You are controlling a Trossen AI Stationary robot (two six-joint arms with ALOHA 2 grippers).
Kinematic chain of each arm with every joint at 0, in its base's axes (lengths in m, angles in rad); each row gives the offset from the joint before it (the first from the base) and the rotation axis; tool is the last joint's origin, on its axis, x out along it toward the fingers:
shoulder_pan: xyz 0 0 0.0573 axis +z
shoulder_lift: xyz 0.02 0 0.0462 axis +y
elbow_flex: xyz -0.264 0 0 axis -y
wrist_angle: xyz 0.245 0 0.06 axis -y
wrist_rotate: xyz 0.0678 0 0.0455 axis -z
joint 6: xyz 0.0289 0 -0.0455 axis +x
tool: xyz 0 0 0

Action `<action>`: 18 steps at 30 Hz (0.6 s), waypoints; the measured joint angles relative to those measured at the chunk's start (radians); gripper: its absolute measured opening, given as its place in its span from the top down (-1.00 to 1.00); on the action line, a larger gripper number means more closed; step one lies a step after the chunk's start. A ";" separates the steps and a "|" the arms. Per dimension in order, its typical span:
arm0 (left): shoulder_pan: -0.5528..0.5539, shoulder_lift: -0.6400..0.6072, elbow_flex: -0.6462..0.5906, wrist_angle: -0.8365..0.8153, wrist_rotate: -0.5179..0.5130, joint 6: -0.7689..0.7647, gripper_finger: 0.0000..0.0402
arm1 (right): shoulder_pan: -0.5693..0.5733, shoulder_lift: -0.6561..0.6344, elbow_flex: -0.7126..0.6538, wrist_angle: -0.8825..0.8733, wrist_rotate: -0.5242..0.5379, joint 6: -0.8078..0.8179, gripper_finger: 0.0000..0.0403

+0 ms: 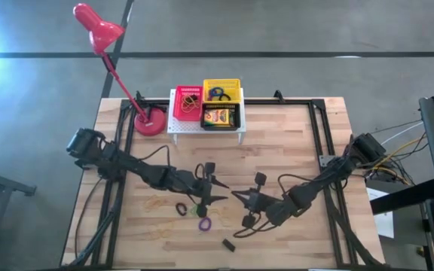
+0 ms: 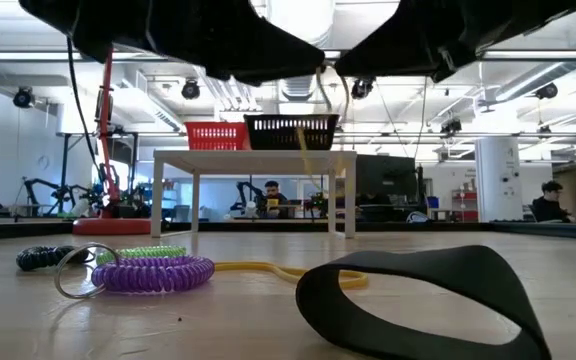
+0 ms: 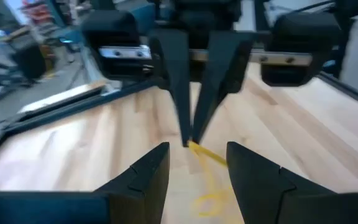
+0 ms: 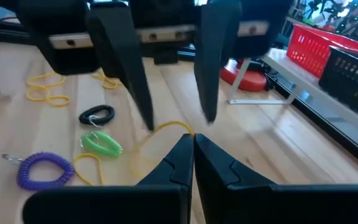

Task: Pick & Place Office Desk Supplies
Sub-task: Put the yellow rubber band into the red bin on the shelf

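right gripper point(image 4: 192, 144) pinched closed on tan rubber band point(image 4: 166, 127) mid-worktop point(image 1: 292, 135); left gripper point(image 3: 197, 163) spread open, facing it. keep pinch firm, hold still until left fingers close on band, then let go.

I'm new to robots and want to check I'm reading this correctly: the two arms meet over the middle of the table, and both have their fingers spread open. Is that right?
Not quite. The arms do meet mid-table, but only the left gripper has its fingers spread. The right gripper has its fingers closed on a yellow rubber band, as the left wrist view shows.
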 joint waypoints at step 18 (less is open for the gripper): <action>0.013 0.036 0.002 0.070 -0.024 -0.055 0.58 | -0.001 0.005 0.003 0.000 -0.006 -0.018 0.96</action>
